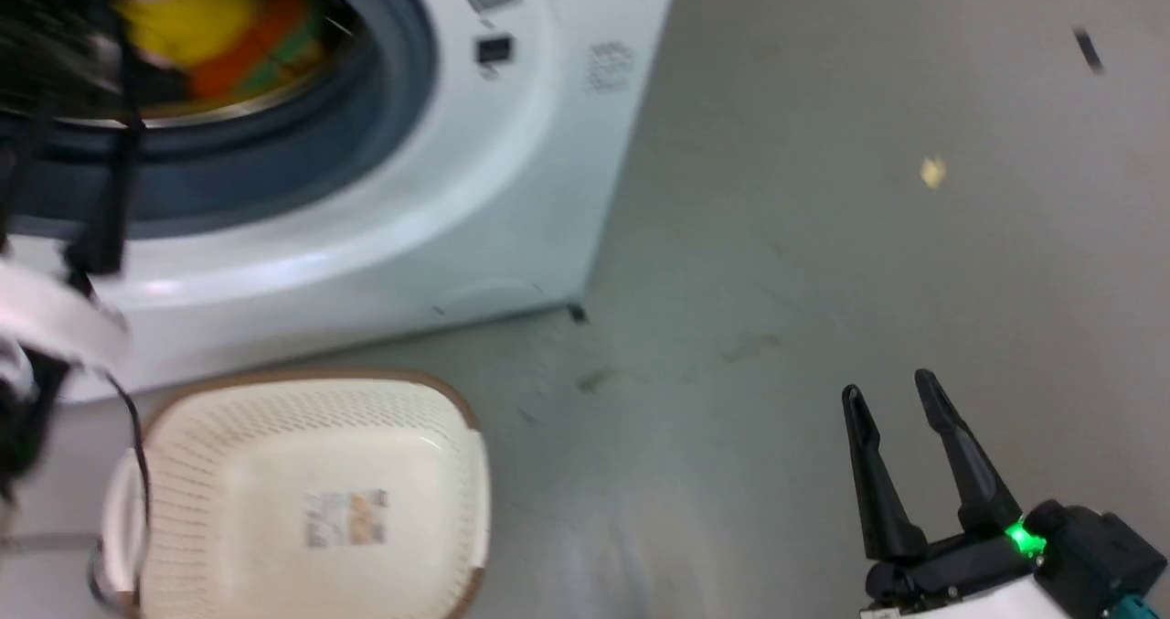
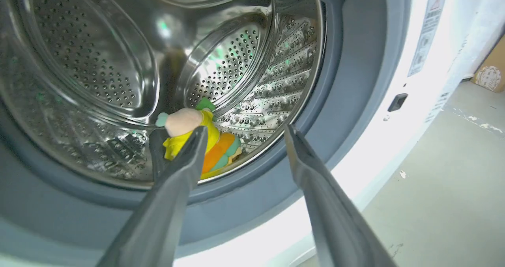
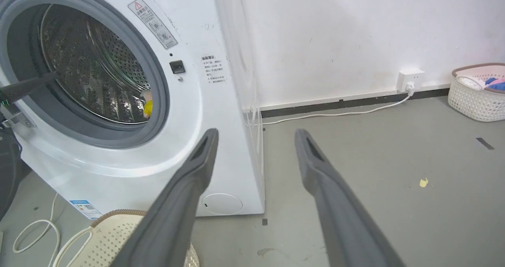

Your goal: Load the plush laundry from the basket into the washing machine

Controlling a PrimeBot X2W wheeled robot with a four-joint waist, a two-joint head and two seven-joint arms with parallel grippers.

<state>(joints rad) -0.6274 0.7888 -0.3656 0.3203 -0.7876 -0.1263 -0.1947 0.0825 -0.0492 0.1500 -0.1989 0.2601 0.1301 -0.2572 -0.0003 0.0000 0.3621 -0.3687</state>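
two plushies, doll (image 2: 185, 127) and burger (image 2: 221, 156), one washer (image 1: 512, 189), two baskets, near basket (image 1: 192, 454), far basket (image 3: 473, 101), my two grippers, left gripper (image 2: 246, 129), right gripper (image 1: 888, 382)

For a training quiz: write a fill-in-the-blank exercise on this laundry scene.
1. The doll and the hamburger plush lie in the washing machine's ____.
2. The basket holds ____ of the two toys.
3. The right gripper, above the floor, has its fingers ____.
Missing: drum; none; open.
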